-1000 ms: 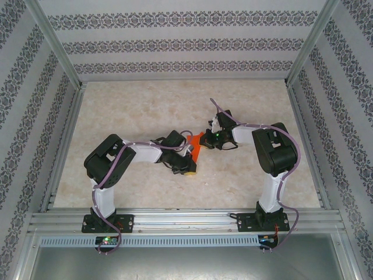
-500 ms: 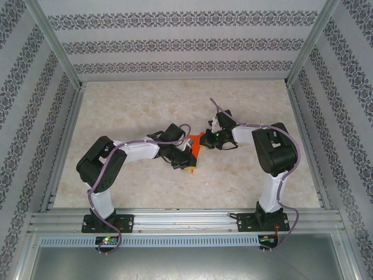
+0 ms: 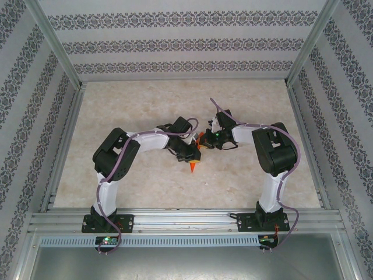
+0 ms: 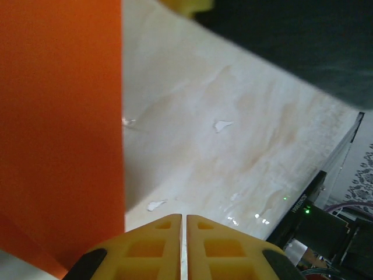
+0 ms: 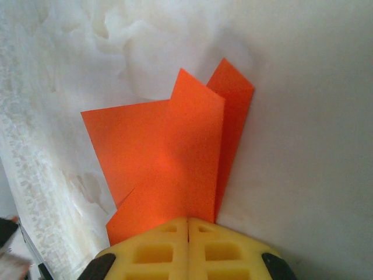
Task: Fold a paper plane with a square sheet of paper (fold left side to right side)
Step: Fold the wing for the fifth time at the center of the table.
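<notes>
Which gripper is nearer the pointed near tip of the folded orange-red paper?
Left. The left gripper, slightly open, sits right beside that tip of the folded orange-red paper; the right gripper, shut, rests at its far end.

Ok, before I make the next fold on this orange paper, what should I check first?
1. Left gripper slightly open: ok.
2. Right gripper shut: ok.
3. Right gripper's tips at the edge of the paper: ok.
4. Paper actually pinched rather than just pressed: cannot tell.
5. Paper folded in overlapping layers on the table: ok.
6. Folds lying fully flat: cannot tell.
</notes>
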